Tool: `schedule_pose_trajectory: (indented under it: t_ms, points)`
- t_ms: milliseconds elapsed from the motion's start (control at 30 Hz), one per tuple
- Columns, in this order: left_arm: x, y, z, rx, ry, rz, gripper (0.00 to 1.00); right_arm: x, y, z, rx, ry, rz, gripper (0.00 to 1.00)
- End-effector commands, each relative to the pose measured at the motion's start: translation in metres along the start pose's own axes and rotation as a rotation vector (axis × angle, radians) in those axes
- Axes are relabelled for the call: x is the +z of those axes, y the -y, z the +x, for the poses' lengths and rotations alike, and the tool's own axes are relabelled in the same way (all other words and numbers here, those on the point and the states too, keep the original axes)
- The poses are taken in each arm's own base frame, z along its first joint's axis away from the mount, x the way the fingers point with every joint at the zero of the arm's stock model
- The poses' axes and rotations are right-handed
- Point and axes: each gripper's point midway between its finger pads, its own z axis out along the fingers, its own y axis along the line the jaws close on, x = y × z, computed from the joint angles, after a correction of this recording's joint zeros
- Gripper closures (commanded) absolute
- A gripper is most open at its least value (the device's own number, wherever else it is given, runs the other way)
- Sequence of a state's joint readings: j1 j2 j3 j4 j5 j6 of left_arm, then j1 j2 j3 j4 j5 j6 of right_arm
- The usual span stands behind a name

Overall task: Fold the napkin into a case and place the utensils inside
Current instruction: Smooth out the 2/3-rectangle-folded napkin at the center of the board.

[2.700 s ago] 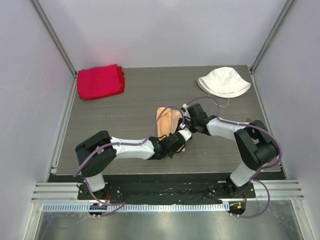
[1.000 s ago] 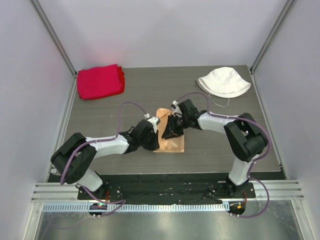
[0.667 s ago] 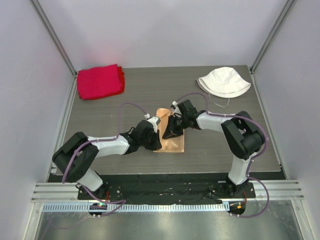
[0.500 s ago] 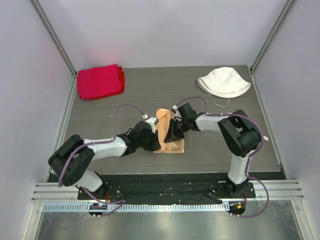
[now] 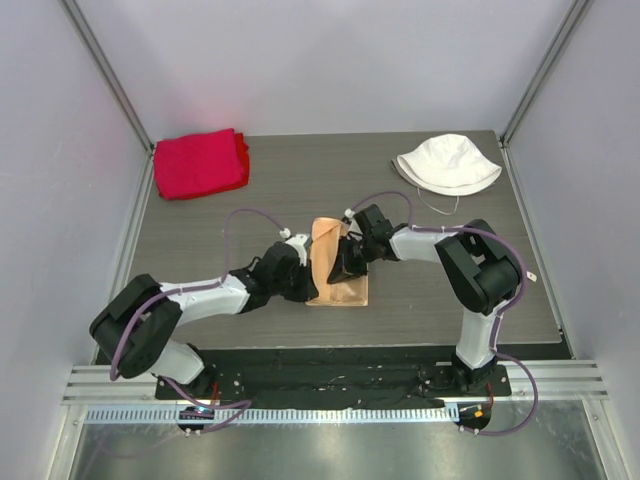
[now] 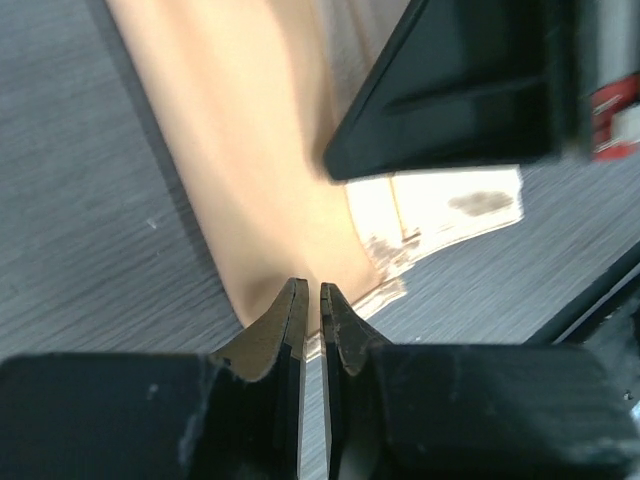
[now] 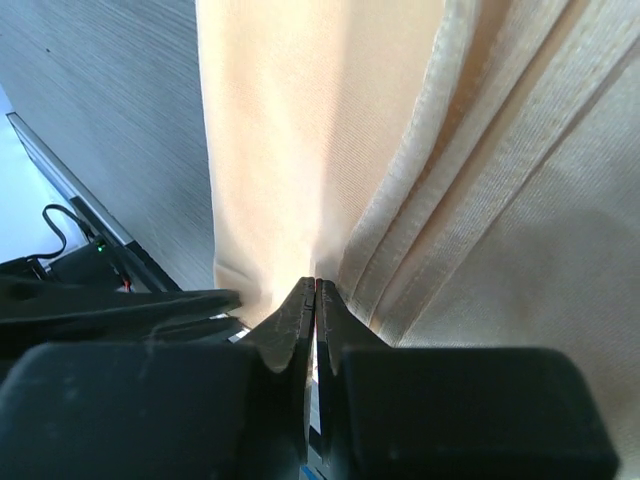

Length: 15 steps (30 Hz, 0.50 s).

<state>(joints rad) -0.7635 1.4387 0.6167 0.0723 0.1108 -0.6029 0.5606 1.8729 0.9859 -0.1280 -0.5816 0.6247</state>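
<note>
Folding is in progress: the napkin (image 5: 338, 268), partly folded, lies near the middle of the table, the left gripper (image 6: 311, 292) and right gripper (image 7: 313, 285) each pinched shut on a fold; the case is unformed and the utensils cannot be made out.

even light, blurry wrist views, napkin (image 6: 250, 150) glare

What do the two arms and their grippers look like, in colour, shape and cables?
Both the left arm and the right arm have white tubular links joined by bulky black joints. A thin purplish-grey cable loops outside each arm. The left gripper and the right gripper are matte black, each with two flat fingers that taper to thin tips.
</note>
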Motion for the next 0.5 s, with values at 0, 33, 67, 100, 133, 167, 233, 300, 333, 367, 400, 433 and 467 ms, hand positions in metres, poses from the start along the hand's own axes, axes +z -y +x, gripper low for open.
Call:
schedule_pose_trajectory:
  t_ms: [0,33,67,100,133,167,233,300,333,367,400,433,467]
  points:
    - [0.008,-0.005,0.020,-0.047,-0.011,0.038,0.87,-0.014,-0.023,-0.030,-0.064,0.084,-0.025,0.91]
    - [0.009,-0.005,0.022,-0.050,-0.010,0.046,0.87,-0.017,-0.025,-0.037,-0.069,0.100,-0.029,0.91]
    - [0.010,-0.008,0.028,-0.053,-0.023,0.041,0.87,-0.020,-0.027,-0.041,-0.070,0.108,-0.030,0.90]
    - [0.012,-0.010,0.031,-0.054,-0.033,0.034,0.87,-0.022,-0.028,-0.044,-0.072,0.111,-0.030,0.89]
    - [0.013,-0.010,0.031,-0.054,-0.033,0.036,0.87,-0.027,-0.029,-0.052,-0.072,0.128,-0.030,0.88]
    - [0.012,-0.008,0.029,-0.054,-0.024,0.041,0.87,-0.032,-0.030,-0.055,-0.074,0.135,-0.031,0.85]
    - [0.009,-0.003,0.022,-0.050,-0.005,0.050,0.87,-0.040,-0.030,-0.063,-0.078,0.160,-0.028,0.82]
    - [0.006,-0.001,0.013,-0.041,0.005,0.042,0.86,-0.051,-0.029,-0.066,-0.085,0.178,-0.018,0.78]
    - [0.002,0.003,0.006,-0.036,0.021,0.047,0.84,-0.054,-0.025,-0.067,-0.080,0.183,-0.008,0.76]
    - [-0.001,0.004,0.004,-0.032,0.025,0.044,0.83,-0.061,-0.016,-0.070,-0.060,0.196,0.013,0.75]
    - [-0.004,0.004,0.003,-0.025,0.018,0.033,0.80,-0.068,-0.014,-0.071,-0.067,0.213,0.020,0.74]
    - [-0.010,0.011,-0.008,-0.018,0.040,0.043,0.78,-0.070,-0.005,-0.069,-0.055,0.214,0.038,0.72]
    - [-0.014,0.011,-0.011,-0.011,0.046,0.040,0.76,-0.076,0.006,-0.069,-0.036,0.223,0.064,0.71]
